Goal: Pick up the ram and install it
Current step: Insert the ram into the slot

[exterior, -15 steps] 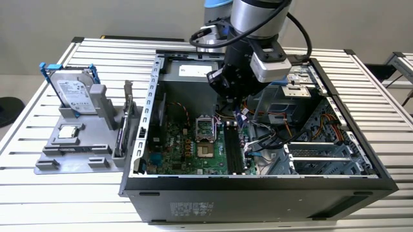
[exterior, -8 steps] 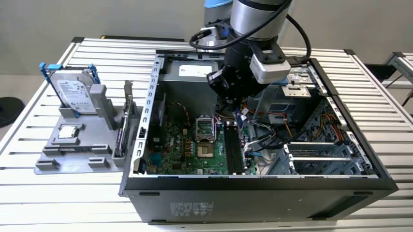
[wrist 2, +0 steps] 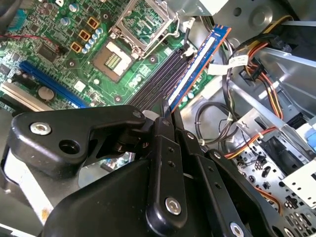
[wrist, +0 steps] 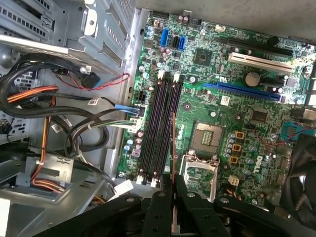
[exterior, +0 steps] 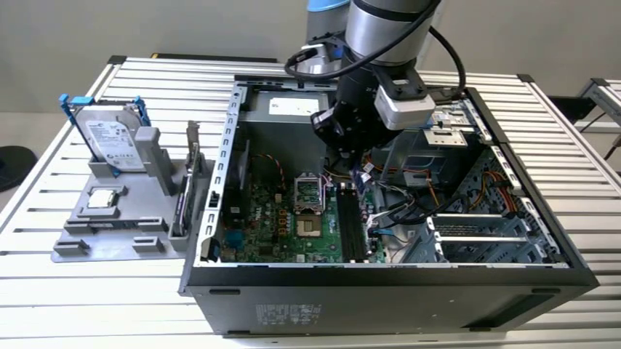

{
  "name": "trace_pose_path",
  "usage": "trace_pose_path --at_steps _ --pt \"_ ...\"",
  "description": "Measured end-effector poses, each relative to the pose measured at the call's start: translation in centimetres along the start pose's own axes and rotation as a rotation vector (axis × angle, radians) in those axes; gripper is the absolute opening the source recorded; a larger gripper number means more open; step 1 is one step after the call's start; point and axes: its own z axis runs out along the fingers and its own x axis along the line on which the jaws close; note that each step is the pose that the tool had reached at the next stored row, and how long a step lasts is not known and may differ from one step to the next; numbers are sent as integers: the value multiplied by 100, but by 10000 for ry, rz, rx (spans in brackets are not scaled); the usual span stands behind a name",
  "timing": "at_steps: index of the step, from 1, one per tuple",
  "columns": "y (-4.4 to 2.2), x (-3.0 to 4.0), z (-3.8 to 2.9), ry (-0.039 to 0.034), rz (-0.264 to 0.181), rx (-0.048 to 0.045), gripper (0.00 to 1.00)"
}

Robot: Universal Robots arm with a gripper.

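Gripper (wrist 2: 165, 116) clenched on the ram (wrist 2: 197, 61), hanging over the slots (wrist: 160, 128) at mid-frame; if tilted or offset, it could jam against a slot edge.

One open computer case (exterior: 388, 291), one motherboard (exterior: 281, 225), one ram (wrist 2: 197, 61), one hard drive (exterior: 109, 142), one gray holder tray (exterior: 97, 233).

Likely lab, slatted aluminium bench (exterior: 116, 291), robot arm (exterior: 383, 36)
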Motion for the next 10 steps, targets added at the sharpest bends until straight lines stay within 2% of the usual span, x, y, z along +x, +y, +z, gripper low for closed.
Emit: trace_pose_path --at_steps 5,10 --pt "2 -1 63 -7 88 -1 0" --pt "4 -2 135 20 760 -7 0"
